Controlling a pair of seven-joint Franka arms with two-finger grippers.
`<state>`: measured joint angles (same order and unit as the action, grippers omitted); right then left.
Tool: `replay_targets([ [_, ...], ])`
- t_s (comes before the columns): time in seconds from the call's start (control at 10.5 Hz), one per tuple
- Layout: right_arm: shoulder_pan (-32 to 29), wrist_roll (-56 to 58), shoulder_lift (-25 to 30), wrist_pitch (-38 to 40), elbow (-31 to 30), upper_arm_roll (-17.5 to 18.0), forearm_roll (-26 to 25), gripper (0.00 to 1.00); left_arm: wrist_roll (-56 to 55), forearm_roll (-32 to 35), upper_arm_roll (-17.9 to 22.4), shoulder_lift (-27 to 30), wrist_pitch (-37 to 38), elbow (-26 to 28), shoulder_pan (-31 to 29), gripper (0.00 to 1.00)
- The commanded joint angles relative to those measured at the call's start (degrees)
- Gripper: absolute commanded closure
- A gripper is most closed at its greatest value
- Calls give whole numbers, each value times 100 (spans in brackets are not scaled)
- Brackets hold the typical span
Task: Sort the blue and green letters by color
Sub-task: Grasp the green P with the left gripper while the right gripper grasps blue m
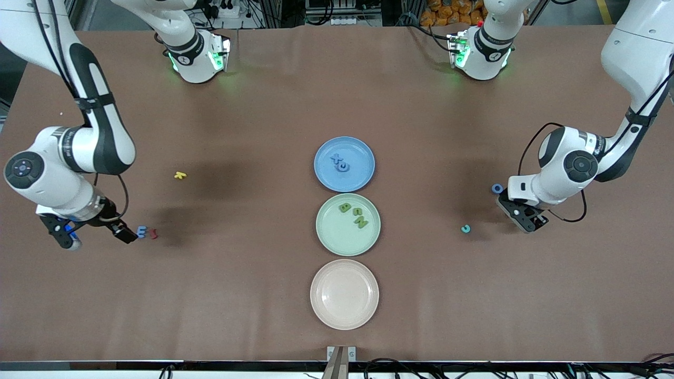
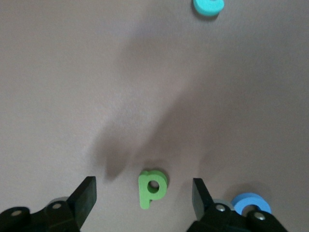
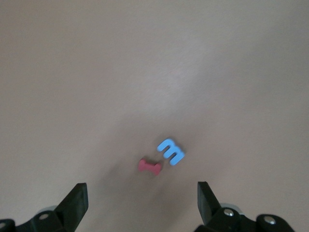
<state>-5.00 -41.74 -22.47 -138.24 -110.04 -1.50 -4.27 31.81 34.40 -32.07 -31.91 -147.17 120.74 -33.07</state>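
Note:
My left gripper [image 1: 528, 223] hangs low over the table at the left arm's end, open. A green letter p [image 2: 152, 187] lies flat between its fingers [image 2: 85, 195], touching neither. A blue letter O [image 1: 497, 188] [image 2: 250, 205] lies just beside it. My right gripper [image 1: 128, 233] is open at the right arm's end, close to a blue letter [image 1: 141, 231] [image 3: 171, 151]. The blue plate [image 1: 364, 158] holds two blue letters [image 1: 340, 162]. Three green letters [image 1: 354, 216] lie on the green plate [image 1: 330, 234].
A dark red piece [image 1: 153, 233] [image 3: 150, 166] lies just beside the blue letter by my right gripper. A yellow letter [image 1: 180, 175] lies farther from the front camera. A teal letter [image 1: 465, 228] [image 2: 208, 6] lies near my left gripper. A bare pink plate [image 1: 344, 295] sits nearest the front camera.

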Motion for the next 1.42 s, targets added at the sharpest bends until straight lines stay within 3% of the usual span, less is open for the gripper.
replay_targets([
  [0.0,-150,-141,-12,-80,9,-183,40,0,44,155,-89,71,-127,214,-173,15],
  [0.09,-150,-290,-56,-80,0,-297,67,0,53,155,-89,62,-127,222,-173,15],
  [0.38,-186,-1544,-196,-368,0,-351,199,0,53,155,-80,44,-127,222,-199,33],
  [0.76,-194,-2566,-495,-756,9,-351,251,0,53,322,-80,-26,-163,170,-208,42],
  [0.95,-186,-2935,-679,-888,0,-351,321,0,53,331,-71,-35,-163,143,-191,68],
  [1.33,-107,-3420,-1022,-897,18,-342,750,0,27,331,-71,-79,-163,99,-182,78],
])
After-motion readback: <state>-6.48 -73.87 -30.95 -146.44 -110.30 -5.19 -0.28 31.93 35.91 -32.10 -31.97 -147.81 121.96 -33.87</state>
